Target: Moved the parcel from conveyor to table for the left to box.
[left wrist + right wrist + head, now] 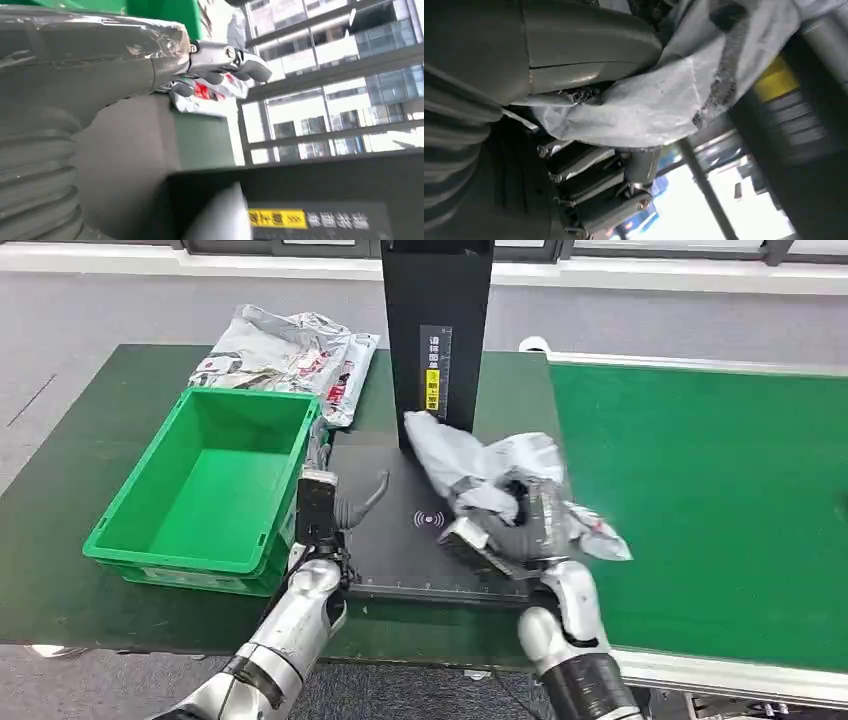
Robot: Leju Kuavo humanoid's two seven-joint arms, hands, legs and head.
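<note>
Right hand [520,530] had the grey poly-mailer parcel [490,475] clamped, fingers curled into the crumpled film; right wrist view showed the bag [649,105] bunched between thumb and fingers. Parcel was over the black scan pad [400,530] on the table, one end up against the black scanner column [437,330], the other end trailing toward the green conveyor belt [720,500]. Couldn't tell if it was resting on the pad or partly hanging. Left hand [335,510] sat beside the green bin [215,480], empty, fingers loosely apart. Risks as I judged them: film is slick and slack, so the grip could slide off a fold and drop it half on the belt; the loose tail could snag on my fingers on release; the end near the column could catch there.
</note>
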